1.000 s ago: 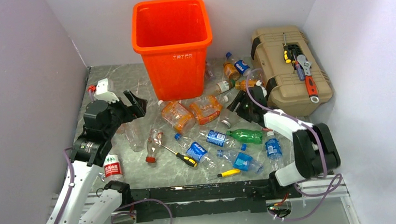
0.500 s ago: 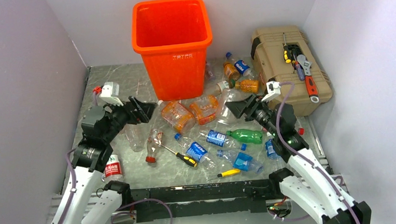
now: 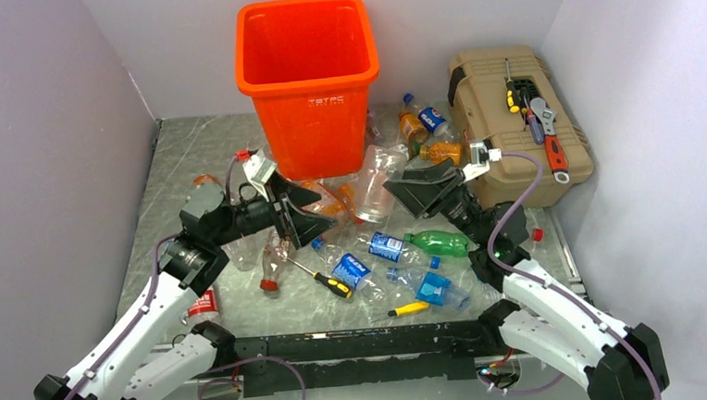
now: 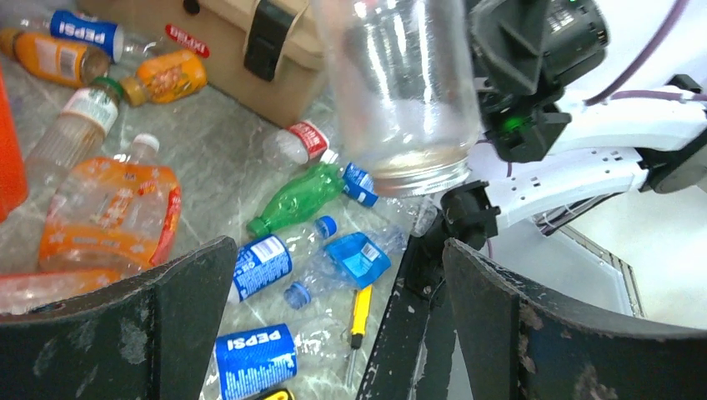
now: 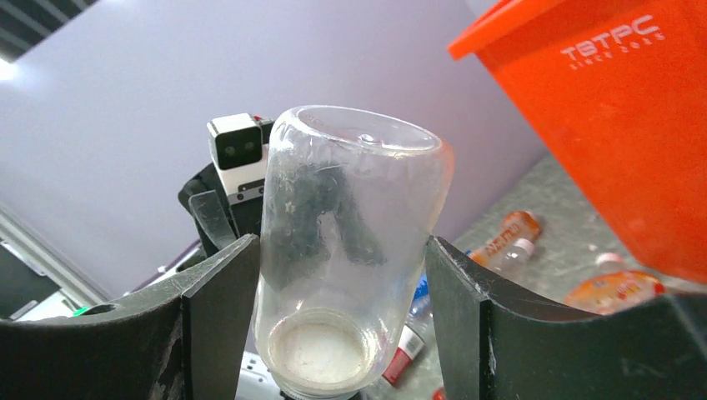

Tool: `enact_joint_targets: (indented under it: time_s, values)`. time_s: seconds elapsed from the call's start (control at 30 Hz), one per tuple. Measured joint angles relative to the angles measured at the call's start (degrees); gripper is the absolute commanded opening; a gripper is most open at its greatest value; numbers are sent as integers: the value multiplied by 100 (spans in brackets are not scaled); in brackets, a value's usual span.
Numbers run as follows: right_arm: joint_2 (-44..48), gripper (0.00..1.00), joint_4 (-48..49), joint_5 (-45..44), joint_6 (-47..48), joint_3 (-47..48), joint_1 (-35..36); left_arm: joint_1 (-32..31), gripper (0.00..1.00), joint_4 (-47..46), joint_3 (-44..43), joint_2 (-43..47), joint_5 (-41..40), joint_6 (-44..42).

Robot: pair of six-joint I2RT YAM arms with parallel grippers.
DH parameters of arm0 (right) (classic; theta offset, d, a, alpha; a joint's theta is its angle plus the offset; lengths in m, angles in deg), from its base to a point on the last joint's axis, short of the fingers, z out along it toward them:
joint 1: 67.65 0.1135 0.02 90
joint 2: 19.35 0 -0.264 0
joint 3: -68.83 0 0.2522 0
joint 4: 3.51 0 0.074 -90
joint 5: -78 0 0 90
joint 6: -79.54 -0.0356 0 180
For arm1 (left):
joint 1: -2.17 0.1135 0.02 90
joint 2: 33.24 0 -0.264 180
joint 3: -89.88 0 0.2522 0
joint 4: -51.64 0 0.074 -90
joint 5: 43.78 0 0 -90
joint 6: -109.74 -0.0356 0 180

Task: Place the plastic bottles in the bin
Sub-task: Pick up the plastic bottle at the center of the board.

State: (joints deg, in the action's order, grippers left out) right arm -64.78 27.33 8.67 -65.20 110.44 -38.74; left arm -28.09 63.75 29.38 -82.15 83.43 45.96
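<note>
The orange bin [image 3: 308, 73] stands at the back centre; its wall also shows in the right wrist view [image 5: 634, 125]. My right gripper [image 3: 404, 183] [image 5: 342, 243] is shut on a clear label-less bottle [image 3: 378, 172] [image 5: 350, 225] and holds it above the table in front of the bin. My left gripper [image 3: 311, 210] [image 4: 338, 250] is open and empty, facing that bottle [image 4: 392, 83] from the left. Other bottles lie on the table: a green one [image 3: 440, 242] [image 4: 296, 198], a Pepsi one [image 3: 349, 270] [image 4: 250, 360], a blue crushed one [image 3: 434, 290] and orange ones [image 3: 410, 125] [image 4: 108, 217].
A tan toolbox [image 3: 512, 125] with tools on its lid stands at the back right. Two yellow-handled screwdrivers [image 3: 322, 281] [image 3: 403, 309] lie among the bottles. A red-label bottle [image 3: 201, 300] lies by the left arm. Walls close in left, right and behind.
My right gripper has come up and left from the table with the clear bottle in it. My left gripper has swung right towards the middle, close to that bottle.
</note>
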Motion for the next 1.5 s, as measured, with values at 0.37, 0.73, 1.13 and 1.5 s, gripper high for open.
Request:
enact_joint_targets:
  time_s: [0.37, 0.73, 1.13, 1.5]
  values:
    - [-756, 36, 1241, -474, -157, -20, 732, -640, 99, -632, -212, -455, -177, 138]
    - [-640, 35, 1202, -1010, 398, -37, 1075, -925, 100, -1567, -109, -739, -306, 675]
    - [-704, 34, 1213, -1440, 675, -63, 1320, -1062, 99, -2107, 50, -1056, -404, 1285]
    - [-852, 56, 1163, -1641, 957, -61, 1572, -1185, 49, -1987, 50, -1187, -566, 1305]
